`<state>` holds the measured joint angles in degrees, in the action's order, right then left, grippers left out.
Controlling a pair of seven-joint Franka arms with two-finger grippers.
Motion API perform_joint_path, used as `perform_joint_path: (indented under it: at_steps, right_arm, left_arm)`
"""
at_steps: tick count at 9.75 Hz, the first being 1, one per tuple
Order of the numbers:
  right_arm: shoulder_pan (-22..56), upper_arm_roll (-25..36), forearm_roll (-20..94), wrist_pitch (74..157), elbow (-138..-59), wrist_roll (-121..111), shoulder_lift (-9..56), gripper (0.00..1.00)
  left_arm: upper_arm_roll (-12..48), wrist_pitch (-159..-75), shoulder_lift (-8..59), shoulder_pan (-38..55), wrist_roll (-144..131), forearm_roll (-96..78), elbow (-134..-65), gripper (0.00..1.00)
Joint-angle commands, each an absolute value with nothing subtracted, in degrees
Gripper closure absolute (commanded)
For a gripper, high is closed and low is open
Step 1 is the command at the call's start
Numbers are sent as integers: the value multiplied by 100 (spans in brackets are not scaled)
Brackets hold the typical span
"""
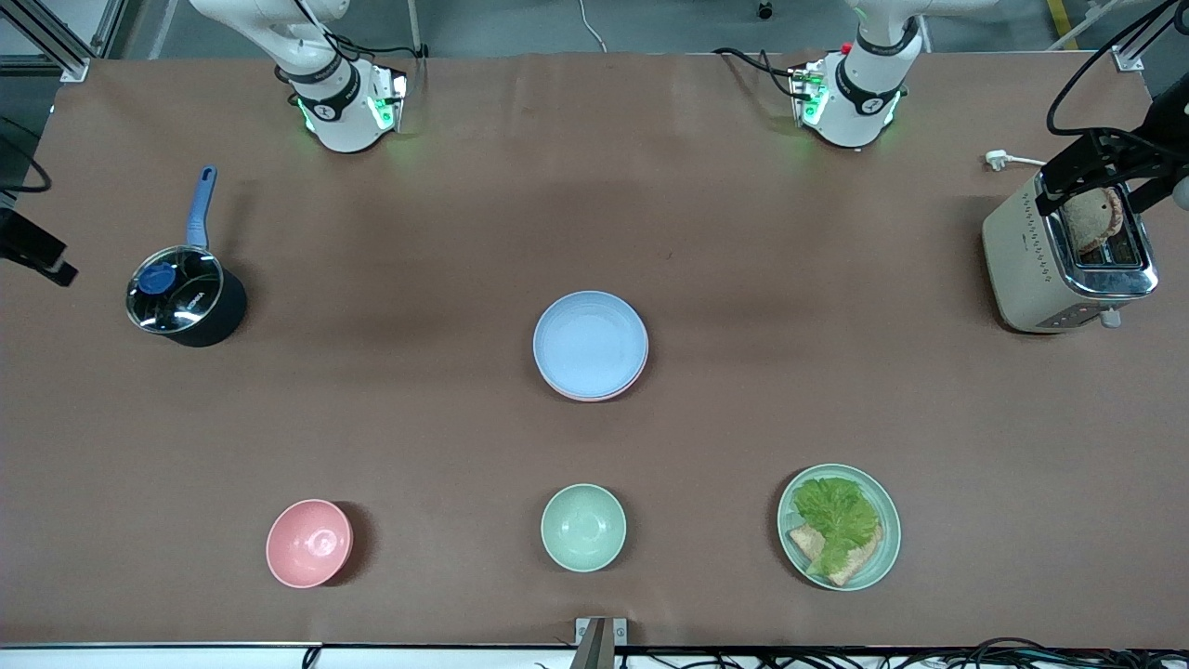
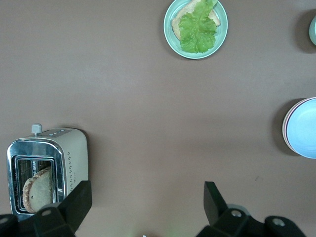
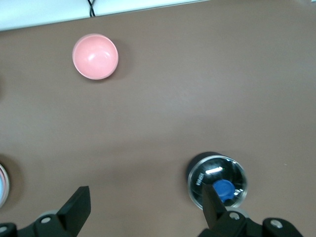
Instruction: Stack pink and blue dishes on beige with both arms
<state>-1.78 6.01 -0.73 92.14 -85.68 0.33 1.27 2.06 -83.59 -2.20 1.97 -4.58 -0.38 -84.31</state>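
- Stacked at table centre: blue plate (image 1: 590, 343) on top, pink plate (image 1: 633, 376) rim peeking beneath, beige one hidden, presumably underneath; stack looks complete.
- Left gripper (image 2: 147, 203), jaws spread and empty, raised over bare table by the toaster (image 1: 1068, 255), at three o'clock from the stack.
- Right gripper (image 3: 146, 207), likewise released, raised beside the pot (image 1: 186, 297) at nine o'clock; it is moving, the left nearly still.

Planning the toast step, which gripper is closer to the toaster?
Left. The left gripper hangs open beside the toaster; the right gripper, open, is over the lidded pot at the table's right-arm end.
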Motion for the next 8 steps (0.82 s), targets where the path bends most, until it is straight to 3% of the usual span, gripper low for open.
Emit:
perform_joint_path:
  at_steps: [1,8]
  right_arm:
    - [-193,615,-158,8834,-8429,-97,220,0]
    - [-202,562,-35,8605,-8596,264,26,0]
  left_arm:
    - [202,-8429,-369,211,-501,-132,-8815,0]
    - [316,-8420,-369,158,-378,-62,-8798,0]
